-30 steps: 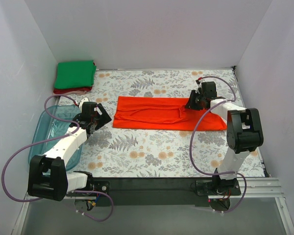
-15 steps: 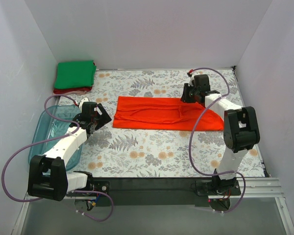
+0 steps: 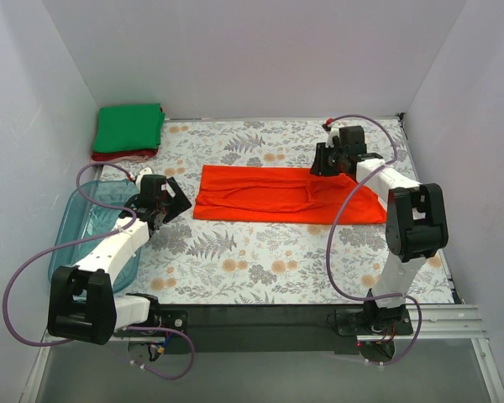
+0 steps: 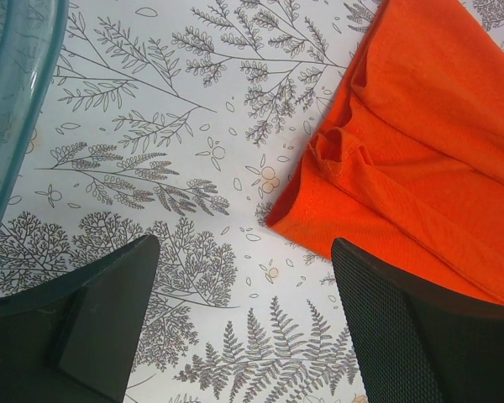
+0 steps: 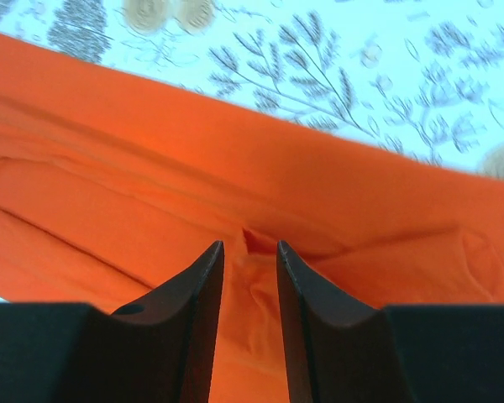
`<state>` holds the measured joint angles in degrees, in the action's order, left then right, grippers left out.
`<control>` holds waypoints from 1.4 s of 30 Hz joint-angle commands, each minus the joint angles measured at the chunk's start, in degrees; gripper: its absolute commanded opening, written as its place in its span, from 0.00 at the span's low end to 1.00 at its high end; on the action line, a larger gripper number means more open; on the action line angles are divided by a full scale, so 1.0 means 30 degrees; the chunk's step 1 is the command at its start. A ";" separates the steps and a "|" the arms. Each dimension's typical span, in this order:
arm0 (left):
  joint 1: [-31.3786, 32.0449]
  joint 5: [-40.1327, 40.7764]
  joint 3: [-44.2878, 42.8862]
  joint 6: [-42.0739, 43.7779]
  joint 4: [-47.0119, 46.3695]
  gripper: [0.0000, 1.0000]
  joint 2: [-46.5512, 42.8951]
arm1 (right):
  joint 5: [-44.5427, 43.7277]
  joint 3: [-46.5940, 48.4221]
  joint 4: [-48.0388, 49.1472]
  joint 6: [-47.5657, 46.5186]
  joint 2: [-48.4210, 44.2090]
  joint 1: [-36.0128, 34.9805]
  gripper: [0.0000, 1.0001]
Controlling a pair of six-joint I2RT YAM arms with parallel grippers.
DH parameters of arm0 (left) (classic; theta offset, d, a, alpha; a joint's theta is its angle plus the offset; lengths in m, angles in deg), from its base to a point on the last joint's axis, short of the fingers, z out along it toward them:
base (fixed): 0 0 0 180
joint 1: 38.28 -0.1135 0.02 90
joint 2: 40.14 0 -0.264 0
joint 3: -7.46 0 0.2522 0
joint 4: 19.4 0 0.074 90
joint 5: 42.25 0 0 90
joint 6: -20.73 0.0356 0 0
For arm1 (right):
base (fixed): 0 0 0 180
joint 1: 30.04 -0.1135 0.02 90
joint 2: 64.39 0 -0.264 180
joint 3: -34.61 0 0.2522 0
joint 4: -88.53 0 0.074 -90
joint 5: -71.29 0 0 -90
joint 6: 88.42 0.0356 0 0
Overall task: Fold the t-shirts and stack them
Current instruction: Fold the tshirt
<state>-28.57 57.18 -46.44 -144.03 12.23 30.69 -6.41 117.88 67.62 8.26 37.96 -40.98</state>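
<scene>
While the left arm hangs back, the action sits at the far right of the worktop (image 3: 235, 260). The right end effector (image 3: 326, 168) hovers a little above the far part of the orange-red t-shirt (image 3: 269, 195), towards its right end. Its wrist view shows the two dark fingers (image 5: 193, 311) drawn close together. A small pucker of the orange cloth (image 5: 151, 143) lies on the shirt beyond their tips, with nothing pinched between them.

The shirt itself lies flat across the middle of the flowered worktop as a long band running left to right. Its right end is cut off on a slant, and soft creases run along it.

Over to the left end effector (image 3: 175, 204) — it hovers just off the shirt's near-left corner, fingers spread wide with nothing between them. From its own camera the gap (image 4: 244, 243) frames bare fern-print surface. The shirt's hemmed corner (image 4: 420, 151) sits just ahead of the right-hand finger (image 4: 403, 327), a little bunched fold behind it.

The clear blue tub (image 3: 71, 227) sits at the left edge, beside that arm, and its rim (image 4: 17, 109) shows in the wrist view too.

In the far left corner sits the stack — the green t-shirt (image 3: 128, 128), folded square, lies on top of the dark red t-shirt (image 3: 122, 155), of which only the near edge peeks out. That stack lies well apart from the orange one.
</scene>
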 commanded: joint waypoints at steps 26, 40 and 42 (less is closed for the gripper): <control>0.2298 -0.3643 -0.2761 -0.5254 -0.2469 0.29 0.5012 | -0.3802 0.2199 -0.1071 -0.7672 0.2418 -1.0181 0.61; 0.2621 -0.1914 -0.2413 -0.5372 -0.2675 0.25 0.7094 | -0.6615 0.2931 -0.1071 -0.8670 0.3853 -1.0768 0.62; 0.2650 -0.1826 -0.2236 -0.5460 -0.2645 0.25 0.7065 | -0.6880 0.2961 -0.1071 -0.8788 0.3941 -1.0739 0.62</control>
<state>-20.74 49.60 -53.63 -159.64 4.97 52.44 -23.99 124.46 64.25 -16.42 49.37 -72.91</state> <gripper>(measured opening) 0.250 0.621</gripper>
